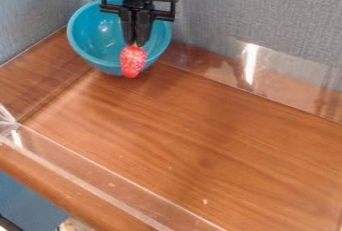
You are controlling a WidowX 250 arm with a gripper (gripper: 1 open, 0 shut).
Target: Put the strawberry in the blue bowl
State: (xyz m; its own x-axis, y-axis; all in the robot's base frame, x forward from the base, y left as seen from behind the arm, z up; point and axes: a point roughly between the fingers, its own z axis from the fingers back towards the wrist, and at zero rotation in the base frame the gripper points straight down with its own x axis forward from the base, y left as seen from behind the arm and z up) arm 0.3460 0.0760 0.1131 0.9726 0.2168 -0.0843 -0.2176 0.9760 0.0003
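The blue bowl sits at the back left of the wooden table, against the grey wall. My gripper points straight down over the bowl's right front rim, shut on the strawberry. The red strawberry hangs from the black fingers and overlaps the bowl's front right edge in this view. Whether it is inside the rim or just in front of it I cannot tell.
A wooden table top stretches forward and right. A low clear plastic wall runs along the back right, and another clear barrier lines the front edge. A grey fabric wall stands behind.
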